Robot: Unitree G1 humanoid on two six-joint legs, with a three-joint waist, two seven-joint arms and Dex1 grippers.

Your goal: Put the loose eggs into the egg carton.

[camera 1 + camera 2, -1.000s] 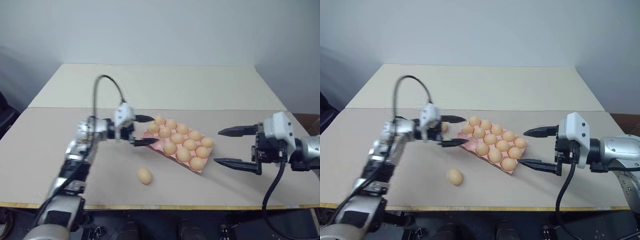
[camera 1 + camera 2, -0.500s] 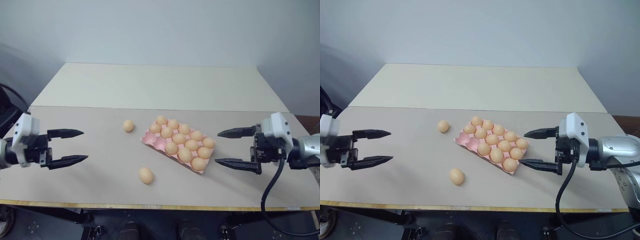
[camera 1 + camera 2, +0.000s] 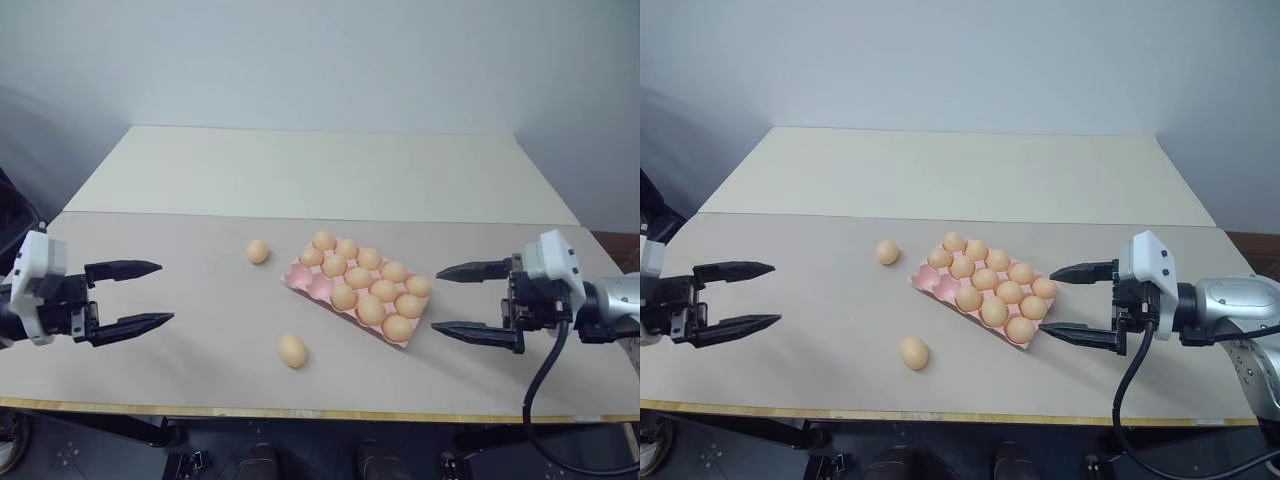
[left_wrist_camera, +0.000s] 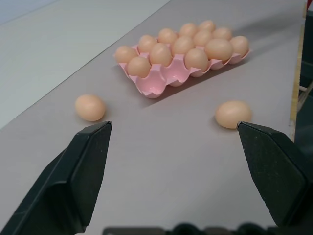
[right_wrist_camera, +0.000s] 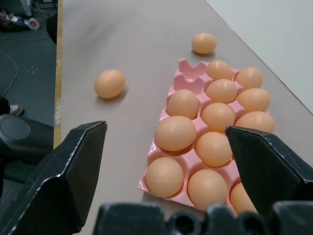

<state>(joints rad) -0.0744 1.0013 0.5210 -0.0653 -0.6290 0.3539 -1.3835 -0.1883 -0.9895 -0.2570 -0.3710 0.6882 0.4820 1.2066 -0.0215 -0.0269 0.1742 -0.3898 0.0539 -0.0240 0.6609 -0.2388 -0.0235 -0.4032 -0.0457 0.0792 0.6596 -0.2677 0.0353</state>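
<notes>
Grey worktop (image 3: 200, 370) before a pale wall, with your two end effectors spread wide apart.
The egg carton (image 3: 312, 287) lies at mid-worktop, angled, with one corner cup and the cup next to it bare. Two loose eggs sit outside it: one (image 3: 258, 251) just beside the bare corner, another (image 3: 292, 350) nearer you. Left end effector (image 3: 140, 296) and right end effector (image 3: 462, 301) are both released, holding nothing.

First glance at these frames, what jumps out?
The pink egg carton, nearly full of tan eggs, sits angled mid-table. Two loose eggs lie on the table to its left: one beside its far corner, one nearer the front edge. The left gripper and right gripper hang open at either side, empty.
</notes>
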